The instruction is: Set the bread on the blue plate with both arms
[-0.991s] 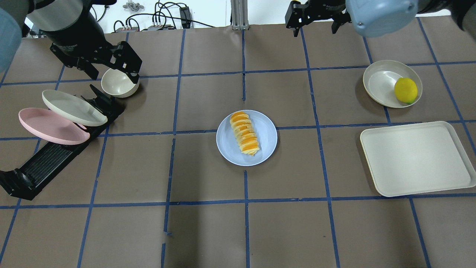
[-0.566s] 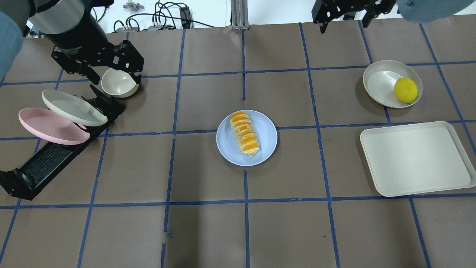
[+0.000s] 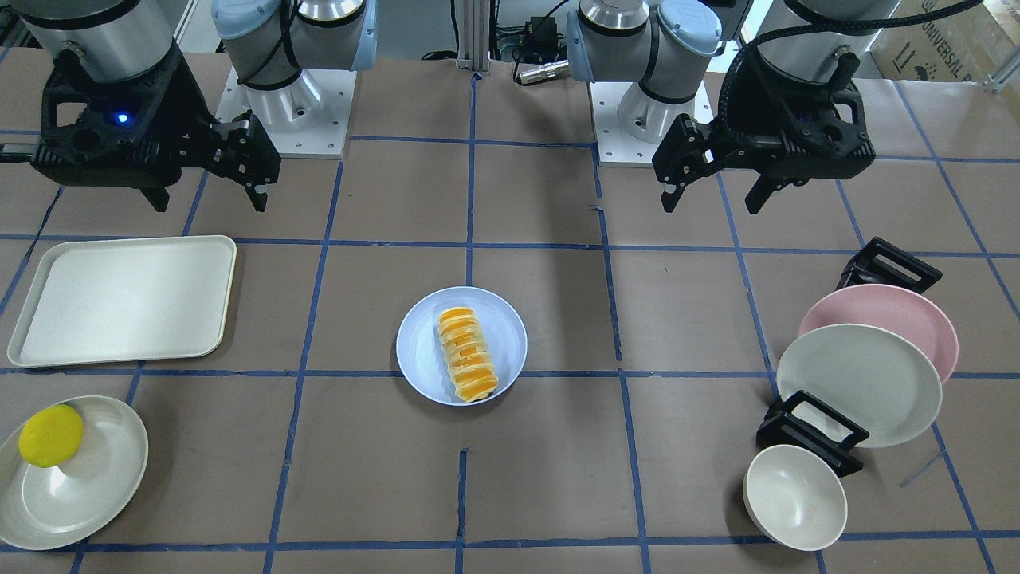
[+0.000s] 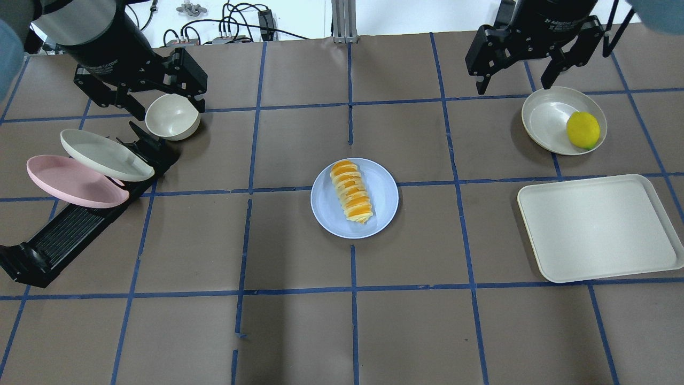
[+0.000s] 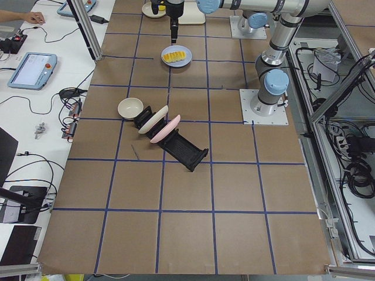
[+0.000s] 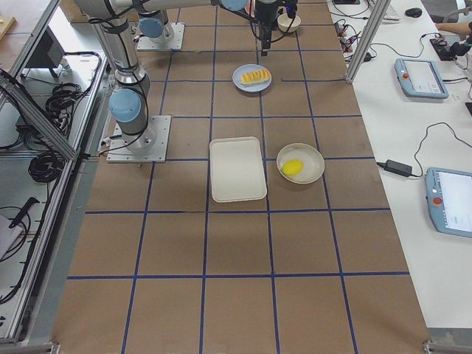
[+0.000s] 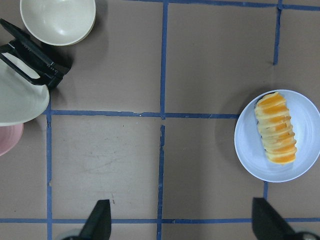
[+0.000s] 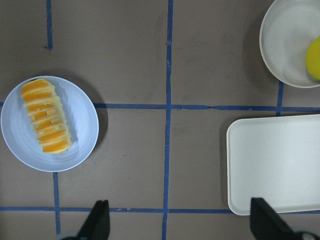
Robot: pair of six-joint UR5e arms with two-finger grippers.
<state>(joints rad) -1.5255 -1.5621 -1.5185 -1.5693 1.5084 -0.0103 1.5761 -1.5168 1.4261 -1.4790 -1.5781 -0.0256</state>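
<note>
The bread [image 4: 351, 191], an orange and cream striped roll, lies on the pale blue plate [image 4: 382, 199] at the table's middle. It also shows in the front view [image 3: 466, 353] on the plate [image 3: 422, 351], and in the left wrist view [image 7: 276, 135] and right wrist view [image 8: 46, 122]. My left gripper [image 4: 168, 109] is open and empty, high above the bare table, left of the plate. My right gripper [image 4: 513, 88] is open and empty, high at the back right. In both wrist views the fingertips stand wide apart with nothing between them.
A cream bowl [image 4: 172, 118] sits by a black rack [image 4: 80, 230] that holds a pink plate [image 4: 72, 182] and a cream plate [image 4: 104, 155] at the left. At the right are a cream plate [image 4: 545, 117] with a yellow lemon-like ball [image 4: 582, 130] and a cream tray [image 4: 598, 227].
My right gripper has moved right and nearer, from the table's far edge to beside the plate with the yellow ball. My left gripper has barely shifted. Bread and plate have not moved.
</note>
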